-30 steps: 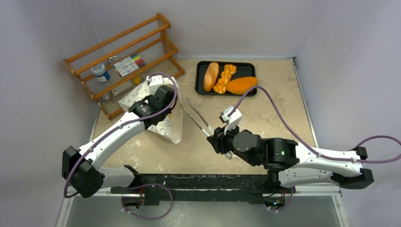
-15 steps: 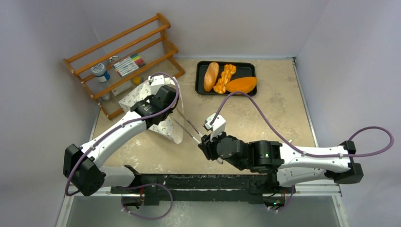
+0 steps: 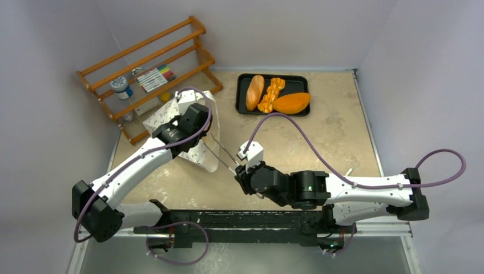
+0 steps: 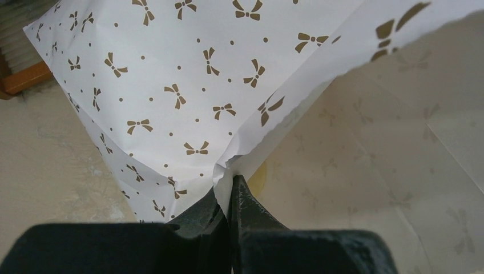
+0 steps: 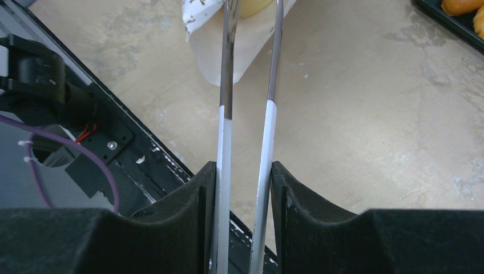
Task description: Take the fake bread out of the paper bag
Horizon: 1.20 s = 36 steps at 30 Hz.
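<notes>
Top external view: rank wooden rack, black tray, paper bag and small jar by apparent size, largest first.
1. wooden rack: clearly largest.
2-3. paper bag and black tray: they look about alike, and the left arm hides part of the bag, so not ranked.
4. small jar: smallest.

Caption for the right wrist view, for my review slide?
Right tool grips metal tongs, their arms extending over the paper bag mouth.

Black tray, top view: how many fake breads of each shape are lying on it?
Long loaf: 1
Twisted bread: 1
Flat wedge-shaped bread: 1
Total on the black tray: 3
</notes>
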{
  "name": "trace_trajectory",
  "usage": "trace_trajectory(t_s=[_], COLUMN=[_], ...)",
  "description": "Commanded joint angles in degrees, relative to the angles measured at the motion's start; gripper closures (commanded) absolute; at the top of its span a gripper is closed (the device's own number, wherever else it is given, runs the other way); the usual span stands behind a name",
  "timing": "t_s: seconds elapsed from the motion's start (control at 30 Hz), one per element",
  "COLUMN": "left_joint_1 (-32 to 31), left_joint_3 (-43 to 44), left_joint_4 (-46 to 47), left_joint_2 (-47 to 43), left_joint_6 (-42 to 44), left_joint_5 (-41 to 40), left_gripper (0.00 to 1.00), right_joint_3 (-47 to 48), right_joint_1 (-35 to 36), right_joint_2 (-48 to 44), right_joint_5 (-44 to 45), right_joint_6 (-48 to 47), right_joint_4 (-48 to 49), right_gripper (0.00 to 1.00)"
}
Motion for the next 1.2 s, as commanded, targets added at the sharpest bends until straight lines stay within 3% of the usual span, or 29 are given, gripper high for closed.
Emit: trace_trajectory(t_s=[0.0, 0.5, 1.17], left_joint_1=[-0.16, -0.17, -0.2], left_joint_3=[0.11, 0.41, -3.18], left_joint_4=[1.69, 0.32, -0.09], left_joint_2=[-2.56, -4.99, -10.86], left_joint_6=[0.35, 0.66, 0.38], left_joint_5=[-1.5, -1.41, 0.42], left_gripper=[1.0, 1.0, 1.0], right_joint_3=[2.52, 4.3, 3.65], right_joint_1=[0.14, -0.27, -8.24], right_joint_2=[1.88, 5.36, 10.94], right_joint_5=[2.51, 2.67, -9.99], right_joint_6=[-0.4, -0.36, -2.46], right_joint_4=[2.28, 1.64, 7.77], right_gripper=[0.61, 0.59, 0.57])
